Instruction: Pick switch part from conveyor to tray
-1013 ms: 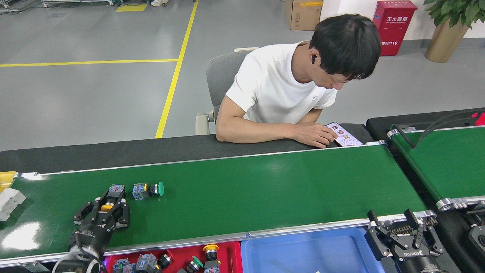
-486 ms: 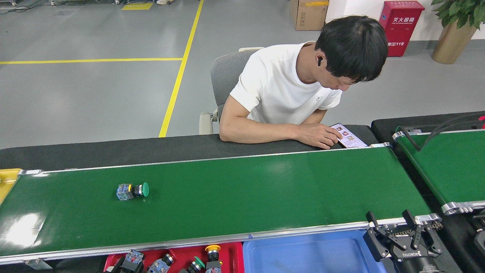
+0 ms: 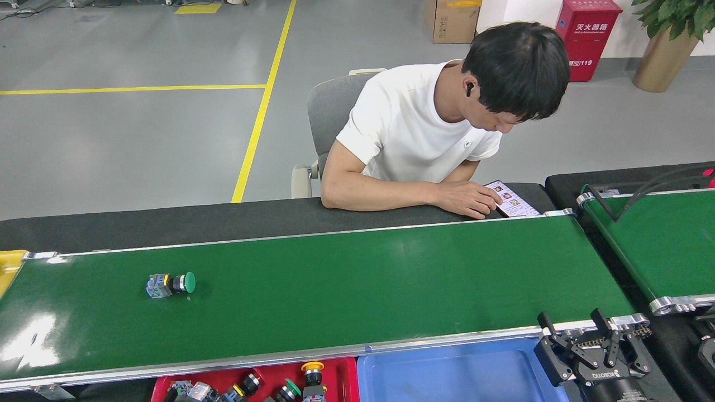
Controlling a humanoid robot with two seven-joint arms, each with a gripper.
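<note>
On the long green conveyor [image 3: 346, 279] a green-capped switch part [image 3: 170, 283] lies on its side toward my left, long axis along the belt, well apart from my right hand [image 3: 581, 341], fingers spread and empty, at the near right rail; my left hand, the nearer side, is out of view, and the red tray [image 3: 335, 371] sits below.

I see one switch part [image 3: 170, 284] on the conveyor [image 3: 357, 279] at frame left, tray [image 3: 341, 377] below it holding more parts, person [image 3: 435, 128] behind.
</note>
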